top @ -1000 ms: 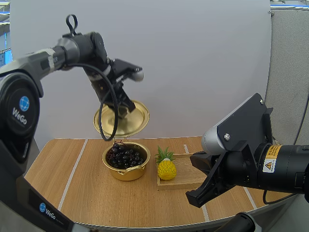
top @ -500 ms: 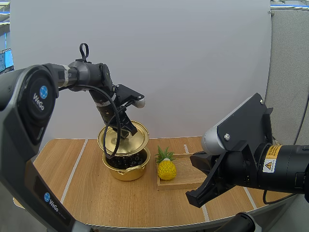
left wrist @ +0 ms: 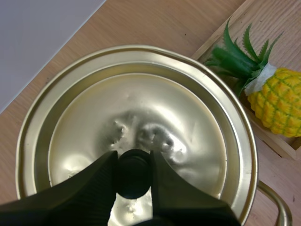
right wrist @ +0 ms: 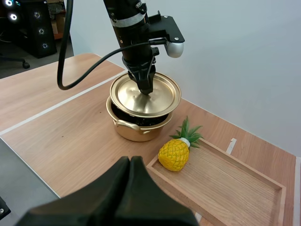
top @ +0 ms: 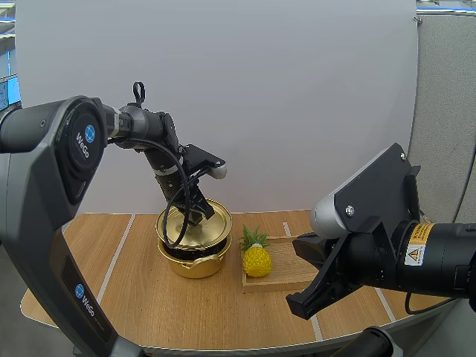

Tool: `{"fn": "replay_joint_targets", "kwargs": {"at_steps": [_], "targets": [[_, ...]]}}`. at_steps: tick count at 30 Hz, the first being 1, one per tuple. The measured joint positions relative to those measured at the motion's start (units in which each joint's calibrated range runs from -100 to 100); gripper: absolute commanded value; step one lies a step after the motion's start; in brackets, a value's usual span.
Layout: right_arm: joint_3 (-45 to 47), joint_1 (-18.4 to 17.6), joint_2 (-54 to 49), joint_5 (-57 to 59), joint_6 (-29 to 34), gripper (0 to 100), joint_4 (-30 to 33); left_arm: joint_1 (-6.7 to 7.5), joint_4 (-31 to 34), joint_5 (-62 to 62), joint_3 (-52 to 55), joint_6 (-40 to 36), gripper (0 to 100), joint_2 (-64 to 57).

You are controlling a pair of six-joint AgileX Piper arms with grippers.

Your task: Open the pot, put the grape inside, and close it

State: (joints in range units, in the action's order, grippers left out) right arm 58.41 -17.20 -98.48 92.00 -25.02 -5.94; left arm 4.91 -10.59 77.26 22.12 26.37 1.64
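The golden lid [top: 195,227] sits just over the golden pot [top: 195,262], tilted a little. My left gripper [top: 196,211] is shut on the lid's black knob [left wrist: 134,174], and its fingertips [left wrist: 106,167] pinch the knob from both sides. Seen from the right wrist, the lid [right wrist: 146,96] leaves a gap above the pot [right wrist: 136,129], and dark grapes [right wrist: 140,121] show through it inside the pot. My right gripper [top: 299,308] hangs shut over the table's front right, away from the pot; its fingers lie together as one wedge [right wrist: 130,161].
A toy pineapple [top: 256,259] lies at the left end of a wooden tray [top: 297,277], right of the pot. It is also close beside the lid's rim [left wrist: 277,106]. Bare wooden table [top: 111,268] lies left of and in front of the pot.
My left gripper has carried the lid down from high behind the pot to just over its rim. The lid has kept nearly the same tilt. The right arm stayed still.
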Motion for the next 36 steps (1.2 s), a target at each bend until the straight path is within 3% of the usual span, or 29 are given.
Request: {"fn": "replay_joint_targets", "kwargs": {"at_steps": [36], "targets": [[0.0,0.0,0.0,0.0,0.0,0,0.0,0.00,0.2,4.0,0.0,0.9,0,4.0]]}}
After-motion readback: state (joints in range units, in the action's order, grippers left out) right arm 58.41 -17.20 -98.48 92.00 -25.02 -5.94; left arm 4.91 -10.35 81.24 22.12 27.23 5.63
